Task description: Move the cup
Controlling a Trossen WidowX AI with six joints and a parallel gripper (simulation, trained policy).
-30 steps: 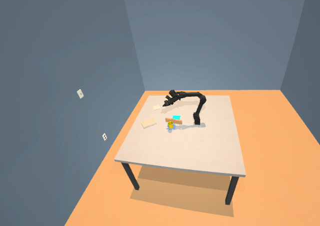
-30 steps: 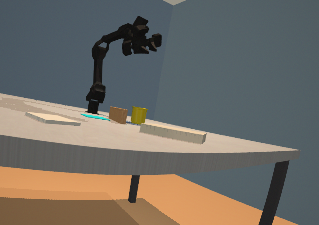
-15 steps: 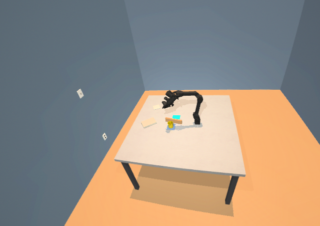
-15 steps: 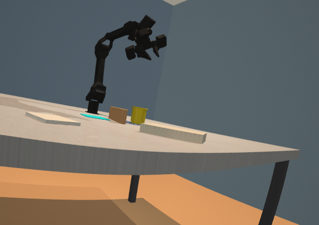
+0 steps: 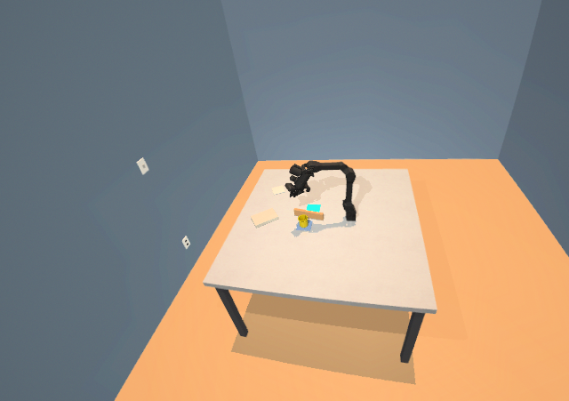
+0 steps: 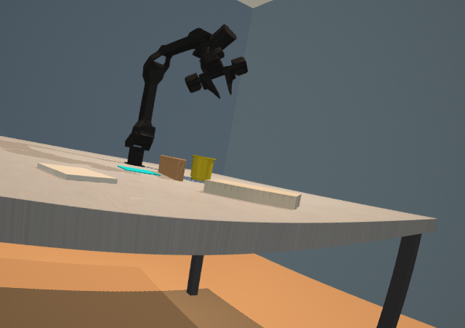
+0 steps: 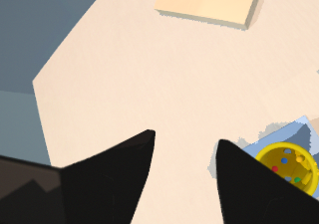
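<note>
Exterior view, front: long cream block (image 5: 264,218) (image 6: 251,193) (image 7: 209,2) and thin cream slab (image 5: 278,189) (image 6: 76,173) on worktop (image 5: 358,263) (image 6: 112,204) (image 7: 110,85). Behind: yellow cup (image 5: 302,220) (image 6: 203,168) (image 7: 288,166), upright on blue pad (image 5: 308,227) (image 6: 190,179) (image 7: 279,137), marbles (image 7: 284,160) inside; brown divider (image 5: 316,215) (image 6: 171,167) between it and cyan pad (image 5: 314,207) (image 6: 139,170). Gripper (image 5: 300,193) (image 6: 225,96) (image 7: 185,143) raised above worktop, fingers partly spread, nothing between, apart from cup

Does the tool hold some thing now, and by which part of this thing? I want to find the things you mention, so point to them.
Nothing is held: the tool (image 5: 292,195) (image 6: 225,96) (image 7: 185,143) is open, away from the yellow cup (image 5: 302,220) (image 6: 202,168) (image 7: 266,160).
</note>
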